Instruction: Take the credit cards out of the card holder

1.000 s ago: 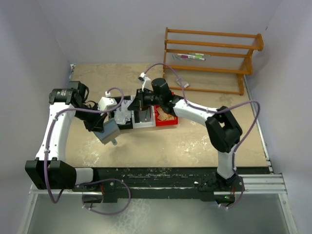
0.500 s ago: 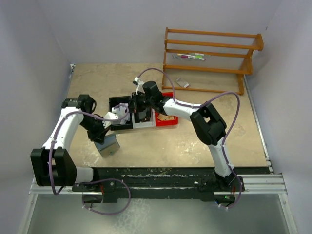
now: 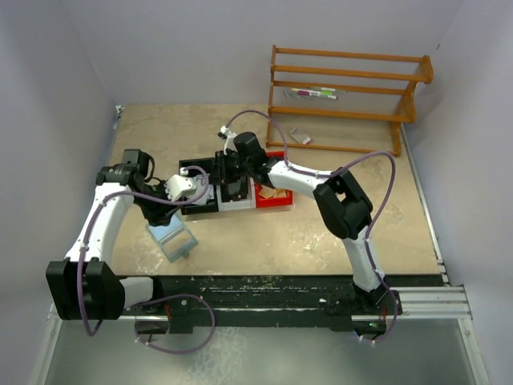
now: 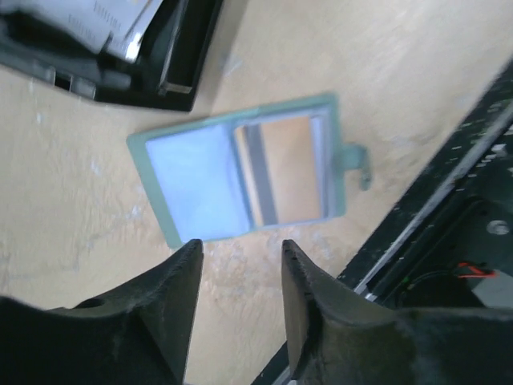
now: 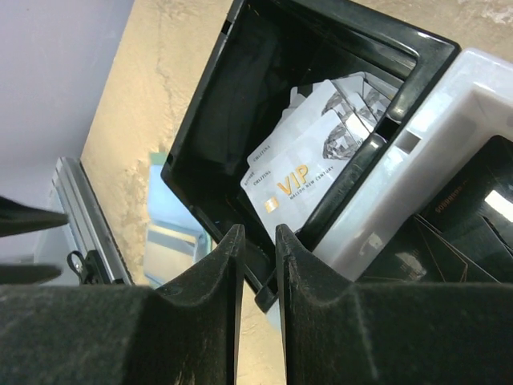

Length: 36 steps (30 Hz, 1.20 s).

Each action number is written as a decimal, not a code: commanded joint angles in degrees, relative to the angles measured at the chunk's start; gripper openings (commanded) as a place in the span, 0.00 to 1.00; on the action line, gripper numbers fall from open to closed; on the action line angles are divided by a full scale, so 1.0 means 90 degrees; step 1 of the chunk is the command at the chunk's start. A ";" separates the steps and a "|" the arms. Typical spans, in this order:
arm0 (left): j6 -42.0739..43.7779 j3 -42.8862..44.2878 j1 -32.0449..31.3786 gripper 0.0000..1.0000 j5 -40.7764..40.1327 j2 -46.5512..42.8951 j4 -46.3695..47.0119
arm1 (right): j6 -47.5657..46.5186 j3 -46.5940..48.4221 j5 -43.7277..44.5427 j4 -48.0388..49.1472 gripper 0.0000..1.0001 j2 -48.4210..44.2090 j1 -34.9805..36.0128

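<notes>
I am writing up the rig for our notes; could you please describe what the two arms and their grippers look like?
The left arm and right arm share white tubular links, chunky black joints and black bases. A thin purple cable loops along each. The left gripper and right gripper have plain matt black tapering fingers, no markings visible.

Robot lab cell: plain white walls [image 3: 184, 48] boxing tan table [image 3: 321, 233], arms [image 3: 304, 178] bolted to black rail [image 3: 264, 290]
</notes>
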 commanded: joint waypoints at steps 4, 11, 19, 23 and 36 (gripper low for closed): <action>0.0034 0.0883 -0.0040 0.64 0.2054 -0.0105 -0.1024 | -0.0482 -0.0477 0.0673 -0.0230 0.40 -0.1298 0.0010; -0.2463 0.0637 0.0125 0.99 -0.0090 -0.0011 0.2170 | -0.0866 -0.2331 0.2601 -0.0284 0.99 -0.3799 -0.0094; -0.4735 -0.0002 0.0318 0.99 -0.2141 0.0228 0.4730 | -0.0574 -0.4738 0.5137 -0.1222 1.00 -0.6957 -0.1924; -0.4923 -0.0544 0.0321 1.00 -0.2134 0.0313 0.5437 | -0.1543 -0.5793 0.6737 -0.0742 1.00 -0.8004 -0.1973; -0.5826 -0.4137 0.0321 0.99 -0.1322 -0.2956 0.8102 | -0.0970 -0.7302 0.8753 -0.0880 1.00 -0.9335 -0.1973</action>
